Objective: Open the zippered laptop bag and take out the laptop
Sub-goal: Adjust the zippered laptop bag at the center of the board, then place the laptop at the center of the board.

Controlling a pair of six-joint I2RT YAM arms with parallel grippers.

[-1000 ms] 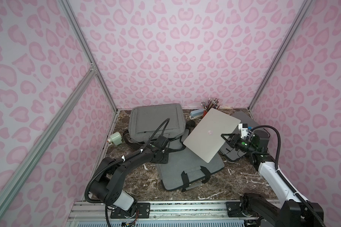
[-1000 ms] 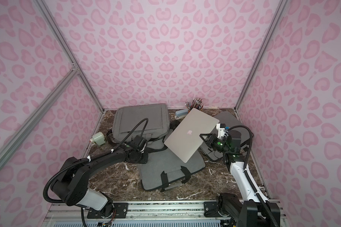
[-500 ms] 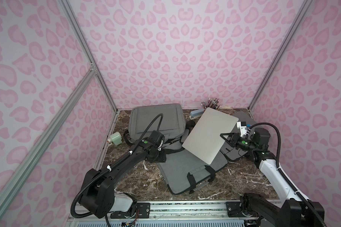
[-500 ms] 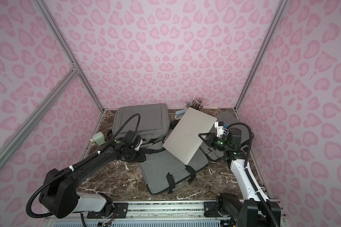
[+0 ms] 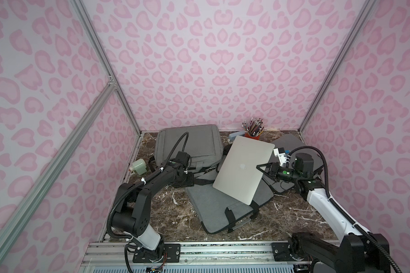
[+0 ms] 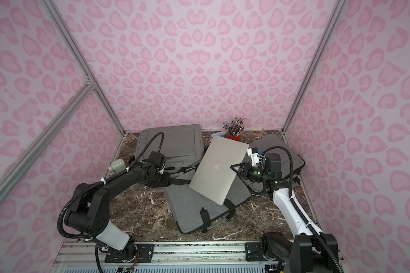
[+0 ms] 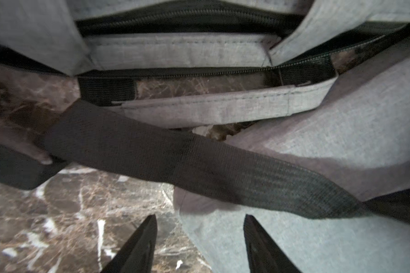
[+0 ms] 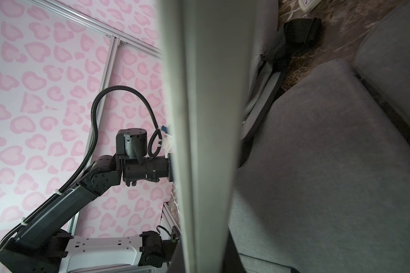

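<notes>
Steeper now, flat silver laptop (image 5: pixel 243 169) overhangs woven bag (image 5: pixel 208 205).

Top views high, frontal, sharing tabletop (image 5: pixel 173 210); wrist views close.

Marble tabletop (image 5: pixel 175 212) with laptop bag (image 5: pixel 213 208), larger grey bag (image 5: pixel 192 141), pencil cup (image 5: pixel 252 135), green container (image 5: pixel 139 165)

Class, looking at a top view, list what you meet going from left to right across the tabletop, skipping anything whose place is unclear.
In a top view: pale green jar → left gripper → silver laptop → right arm's white forearm.
</notes>
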